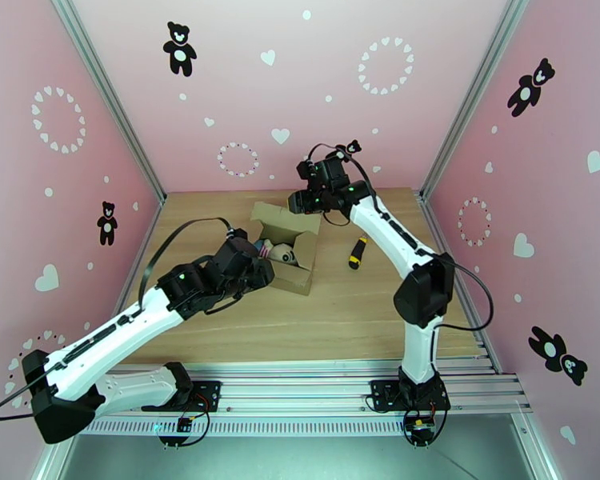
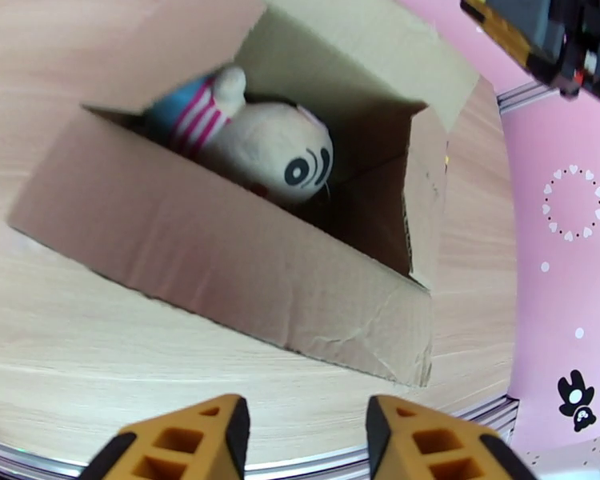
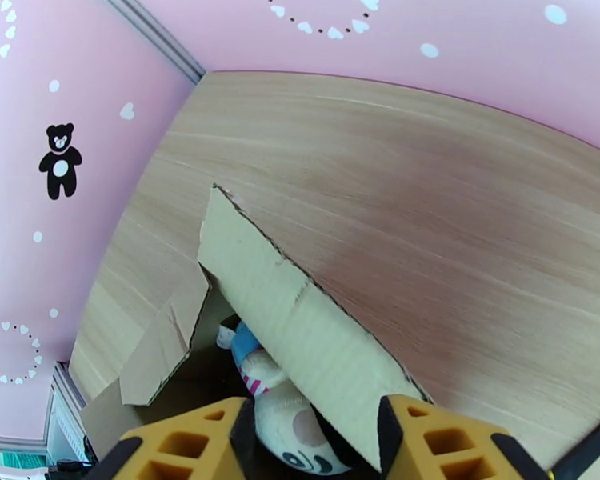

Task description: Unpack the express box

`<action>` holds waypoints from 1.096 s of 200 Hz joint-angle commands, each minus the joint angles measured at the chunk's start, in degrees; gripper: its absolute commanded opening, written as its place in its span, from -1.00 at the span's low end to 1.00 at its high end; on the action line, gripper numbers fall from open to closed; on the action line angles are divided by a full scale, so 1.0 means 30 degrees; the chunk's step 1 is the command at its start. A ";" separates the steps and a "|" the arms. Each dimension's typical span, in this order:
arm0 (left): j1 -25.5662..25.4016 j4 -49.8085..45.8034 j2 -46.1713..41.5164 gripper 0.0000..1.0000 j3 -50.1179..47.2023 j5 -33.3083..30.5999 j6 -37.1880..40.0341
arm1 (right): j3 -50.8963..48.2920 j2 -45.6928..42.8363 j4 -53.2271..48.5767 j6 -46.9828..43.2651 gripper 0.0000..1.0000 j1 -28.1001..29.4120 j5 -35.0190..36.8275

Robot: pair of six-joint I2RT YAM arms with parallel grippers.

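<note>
I am holding my left gripper (image 2: pixel 304 414) just in front of the express box (image 2: pixel 220 258), its two fingers standing apart with nothing but bare wood between them. I am hanging my right gripper (image 3: pixel 312 418) over the far side, fingers likewise parted, with the far flap (image 3: pixel 300 330) running down toward the gap between them; I cannot tell whether it is touching either finger. The box is sitting near the middle of the table (image 1: pixel 340 322) with its top flaps spread. A plush toy (image 2: pixel 276 150) in a striped shirt is lying inside it, face turned up toward the opening, and a utility knife (image 1: pixel 358 252) is lying apart on the wood to the box's right. I am judging the carton to be light, fairly stiff in the walls but floppy at the flaps, so it is likely to slide or tip if I am pulling on one edge alone — one gripper should be steadying a wall or flap while the other is reaching in. The toy is looking soft and squashy, forgiving of a pinch, and its head or body is offering the fullest hold.
</note>
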 commanded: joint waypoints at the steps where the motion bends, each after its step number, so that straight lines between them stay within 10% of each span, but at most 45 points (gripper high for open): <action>1: 0.0642 -0.1908 0.0079 0.00 0.1783 -0.0852 0.1359 | -0.1242 -0.1537 0.0251 0.0472 -0.05 0.0122 0.0885; 72: 0.3663 -0.2094 0.3681 0.42 0.5176 -0.0852 0.6699 | -0.5738 -0.5299 0.1113 0.1515 0.14 0.0883 0.2650; 219: 0.4820 -0.2083 0.9607 0.24 0.6597 -0.3971 0.9777 | -0.9417 -0.8057 0.0343 0.3240 0.27 0.3678 0.5774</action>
